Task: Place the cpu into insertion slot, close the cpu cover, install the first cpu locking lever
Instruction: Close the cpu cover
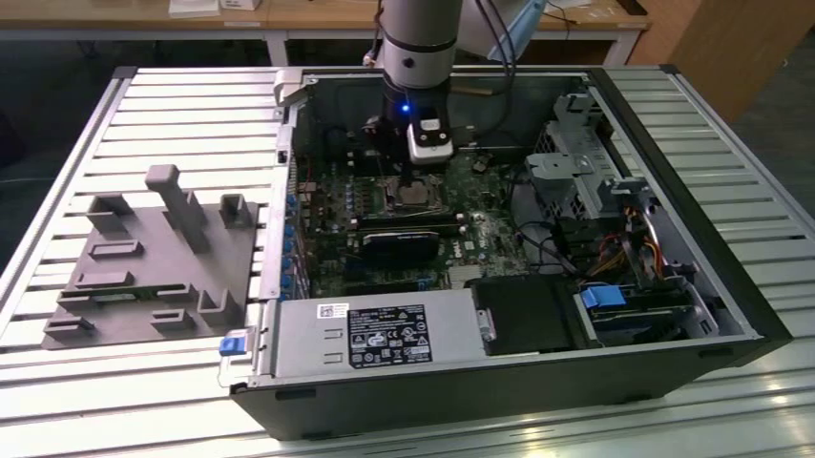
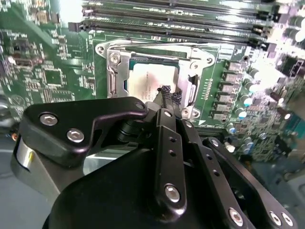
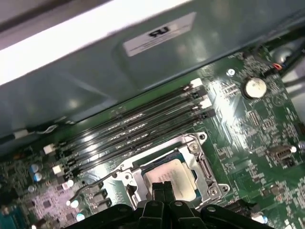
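Note:
The cpu (image 3: 169, 175) lies flat in the insertion slot on the green motherboard, its silver-grey top showing in both wrist views (image 2: 150, 78). The cpu cover (image 3: 195, 151), a silvery frame with a square window, lies down around it (image 2: 118, 78). A thin wire locking lever (image 3: 95, 182) stands off one side of the socket. My gripper (image 3: 163, 188) hangs just over the cpu's edge with its black fingertips (image 2: 167, 95) pressed together and nothing between them. In the exterior view the gripper (image 1: 425, 167) is straight above the cpu (image 1: 414, 196) inside the open computer case.
Memory slots (image 3: 128, 129) run beside the socket, with the case wall (image 3: 143, 71) behind them. A coin battery (image 3: 255, 86) sits nearby. A black card (image 1: 401, 243), the power supply (image 1: 382, 334) and the drive cage (image 1: 586, 172) crowd the case. A grey fixture (image 1: 153, 258) stands at the exterior view's left.

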### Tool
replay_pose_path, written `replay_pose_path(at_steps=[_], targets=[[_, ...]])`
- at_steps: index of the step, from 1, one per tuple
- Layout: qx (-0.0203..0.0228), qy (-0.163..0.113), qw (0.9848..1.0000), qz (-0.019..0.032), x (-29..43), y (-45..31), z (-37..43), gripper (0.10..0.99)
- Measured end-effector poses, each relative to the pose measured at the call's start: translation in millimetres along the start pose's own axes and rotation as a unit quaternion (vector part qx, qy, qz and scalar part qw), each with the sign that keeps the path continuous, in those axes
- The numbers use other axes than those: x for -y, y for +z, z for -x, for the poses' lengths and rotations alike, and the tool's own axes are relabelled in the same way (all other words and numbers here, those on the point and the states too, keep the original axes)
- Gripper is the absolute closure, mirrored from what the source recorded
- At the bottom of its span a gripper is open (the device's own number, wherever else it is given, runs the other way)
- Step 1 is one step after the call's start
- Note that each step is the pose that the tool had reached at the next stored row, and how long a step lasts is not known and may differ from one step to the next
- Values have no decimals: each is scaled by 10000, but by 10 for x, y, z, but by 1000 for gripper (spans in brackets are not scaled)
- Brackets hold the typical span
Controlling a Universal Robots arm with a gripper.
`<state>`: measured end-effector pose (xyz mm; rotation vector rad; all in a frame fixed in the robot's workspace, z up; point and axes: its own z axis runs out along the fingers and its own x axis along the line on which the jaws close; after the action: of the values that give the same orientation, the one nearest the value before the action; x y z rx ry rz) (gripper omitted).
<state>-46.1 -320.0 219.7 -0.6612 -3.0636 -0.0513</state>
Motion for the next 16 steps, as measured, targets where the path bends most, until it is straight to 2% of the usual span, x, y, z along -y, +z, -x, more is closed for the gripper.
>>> replay_pose_path(at_steps=[4,7,11,12,16], targets=[[9,-262,9997,12,0,3,0,984],[68,-385,9992,41,0,8,0,984],[168,-543,9983,91,0,13,0,984],[181,-600,9980,99,0,14,1,984],[187,-873,9959,127,1,20,0,984]])
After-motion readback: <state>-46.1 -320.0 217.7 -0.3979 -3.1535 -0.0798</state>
